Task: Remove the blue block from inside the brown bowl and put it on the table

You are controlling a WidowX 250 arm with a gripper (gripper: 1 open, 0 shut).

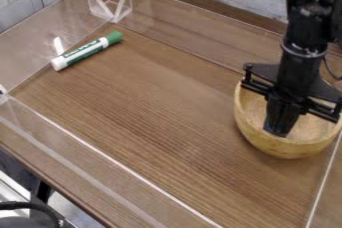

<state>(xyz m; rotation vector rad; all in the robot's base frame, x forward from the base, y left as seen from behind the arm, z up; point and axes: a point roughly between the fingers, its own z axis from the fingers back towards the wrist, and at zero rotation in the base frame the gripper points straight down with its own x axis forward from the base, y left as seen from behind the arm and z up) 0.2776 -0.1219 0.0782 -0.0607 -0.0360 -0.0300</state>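
Note:
The brown bowl (251, 130) sits on the table (160, 102) at the right, close to the clear right wall. My gripper (282, 127) hangs straight down into the bowl with its dark fingers pressed together. Only a dark bit of the blue block shows, at the fingertips' lower left; the shut fingers cover the spot in the bowl where it stood, and it still stands there behind them. No blue shows anywhere else in the bowl or on the table.
A green and white marker (87, 50) lies at the far left of the table. Low clear acrylic walls (107, 7) edge the tabletop, with a folded clear piece at the back left corner. Bare wood stretches between the marker and the bowl.

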